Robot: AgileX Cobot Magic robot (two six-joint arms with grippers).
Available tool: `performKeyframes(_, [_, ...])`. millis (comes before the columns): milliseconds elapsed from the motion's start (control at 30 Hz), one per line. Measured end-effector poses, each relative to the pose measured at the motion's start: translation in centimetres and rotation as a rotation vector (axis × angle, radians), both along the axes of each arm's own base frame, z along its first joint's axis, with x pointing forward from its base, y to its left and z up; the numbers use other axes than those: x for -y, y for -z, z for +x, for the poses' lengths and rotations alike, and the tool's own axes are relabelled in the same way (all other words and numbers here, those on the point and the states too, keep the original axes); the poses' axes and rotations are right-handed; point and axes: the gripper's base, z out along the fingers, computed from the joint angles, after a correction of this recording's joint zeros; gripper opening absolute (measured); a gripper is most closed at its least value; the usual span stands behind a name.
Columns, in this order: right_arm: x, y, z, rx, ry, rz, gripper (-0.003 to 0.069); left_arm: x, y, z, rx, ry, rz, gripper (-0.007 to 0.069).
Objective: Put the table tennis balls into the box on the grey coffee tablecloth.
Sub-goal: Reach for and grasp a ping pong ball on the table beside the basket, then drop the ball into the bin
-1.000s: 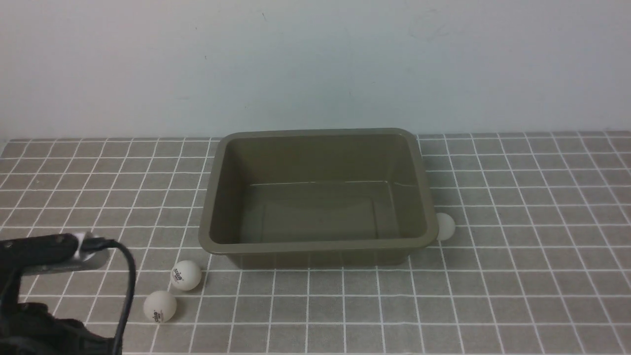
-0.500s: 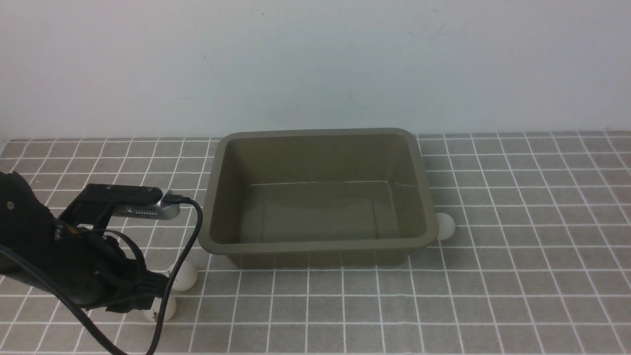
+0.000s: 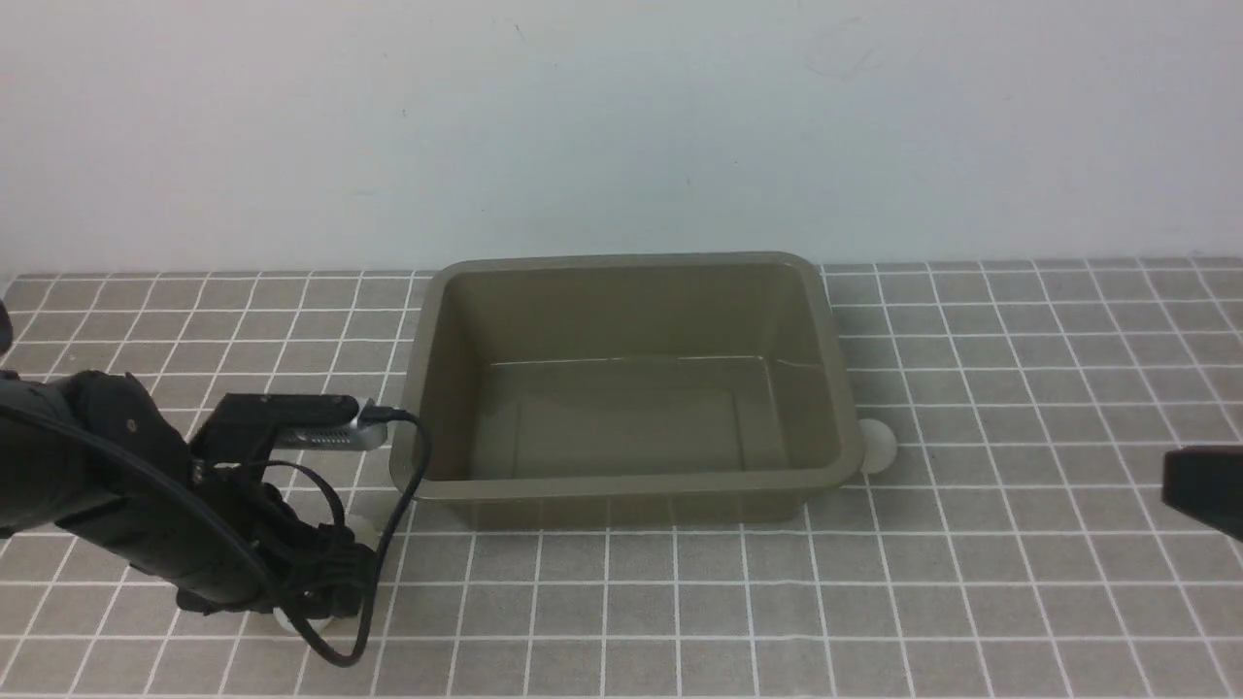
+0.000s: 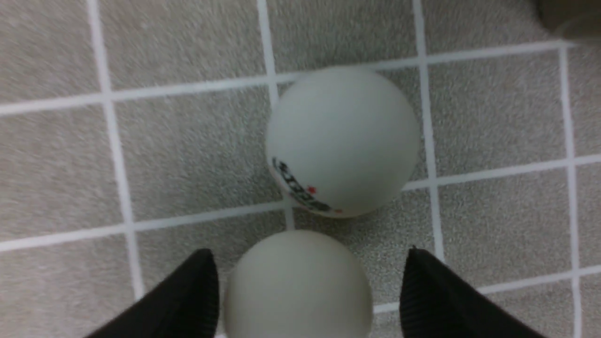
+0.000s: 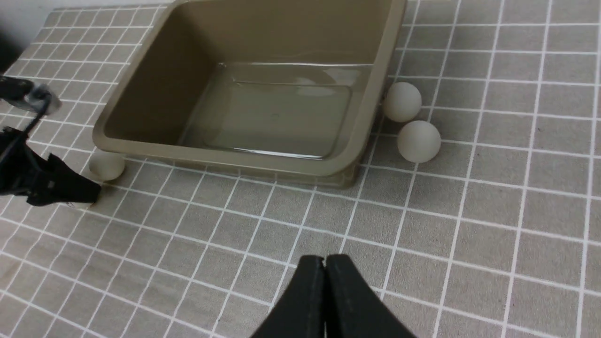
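At the near left of the cloth [image 3: 1020, 582], the left arm [image 3: 107, 485] reaches low over two balls. Its left claw [image 4: 310, 256] is spread, with one black finger on each side of a white ball [image 4: 298, 291]. I cannot tell whether the fingers touch it. Just beyond it lies a printed ball [image 4: 342, 141] with dark and red lettering. The two almost touch, and both rest on the cloth just off the near left corner of the box [image 3: 631, 490]. That box stands in the middle of the cloth, open side up. By its right wall a third ball [image 5: 401, 101] sits close under the rim, and a fourth ball [image 5: 419, 141] lies just beside it on the cloth. Further right, the right claw [image 5: 325, 281] hangs above the cloth, well apart from the balls. Its fingers are pressed together with nothing between them.
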Motion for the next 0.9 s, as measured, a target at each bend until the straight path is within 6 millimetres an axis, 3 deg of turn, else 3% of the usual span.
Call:
performKeyframes(67, [0.0, 0.2, 0.5, -0.009, -0.004, -0.008, -0.0009, 0.1, 0.2, -0.2, -0.037, 0.004, -0.014, 0.0344])
performKeyframes(200, [-0.1, 0.9, 1.5, -0.057, -0.006, -0.023, -0.0009, 0.6, -1.0, -0.9, -0.161, 0.062, -0.056, 0.0353])
performKeyframes(333, [-0.2, 1.4, 2.8, -0.124, -0.014, -0.050, -0.0009, 0.9, -5.1, -0.7, -0.148, 0.113, -0.076, 0.0353])
performKeyframes(433, [-0.3, 1.1, 4.6, -0.165, -0.015, -0.068, -0.0008, 1.8, -10.4, 0.7, 0.009, 0.126, -0.111, 0.0353])
performKeyframes(533, [-0.3, 0.8, 6.4, -0.177, -0.010, -0.088, 0.0007, 3.1, -12.9, 2.2, 0.107, 0.187, -0.114, 0.0353])
performKeyframes(633, [-0.3, 0.9, 8.1, -0.190, -0.005, -0.110, 0.0036, 4.4, -13.6, 3.4, 0.137, 0.227, -0.118, 0.0353])
performKeyframes(767, [-0.5, 2.3, 12.6, -0.266, -0.004, -0.149, 0.0169, 7.5, -12.7, 6.4, 0.118, 0.283, -0.128, 0.0357])
performKeyframes(900, [-0.8, 4.3, 16.3, -0.340, -0.007, -0.163, 0.0318, 8.9, -10.9, 8.7, 0.026, 0.276, -0.121, 0.0461])
